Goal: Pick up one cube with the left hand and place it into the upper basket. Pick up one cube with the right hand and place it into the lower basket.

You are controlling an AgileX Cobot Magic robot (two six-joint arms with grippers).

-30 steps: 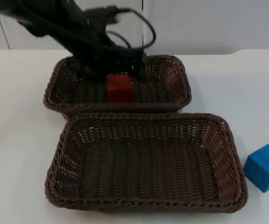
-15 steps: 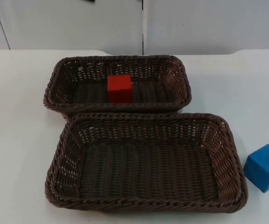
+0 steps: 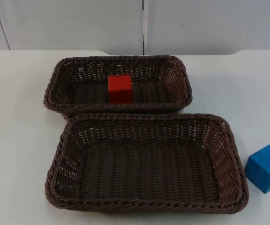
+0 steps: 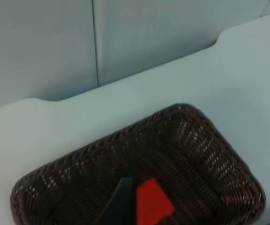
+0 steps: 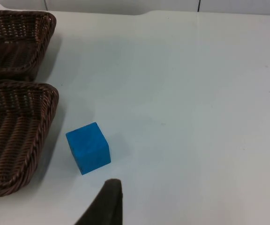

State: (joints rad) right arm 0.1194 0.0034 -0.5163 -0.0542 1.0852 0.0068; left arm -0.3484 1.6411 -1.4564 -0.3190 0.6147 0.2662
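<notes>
One blue cube [image 5: 88, 147] just beyond the right hand [image 5: 108, 202]

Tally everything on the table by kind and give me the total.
Baskets: 2, the upper basket and the lower basket, both brown wicker.
Cubes: 2, the red cube inside the upper basket, the blue cube on the white table right of the lower basket.
Total: 4.

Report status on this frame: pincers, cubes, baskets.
Left pincer above upper basket, red cube inside. Right pincer over table near blue cube. Lower basket holds no cube; nothing blocks it.
</notes>
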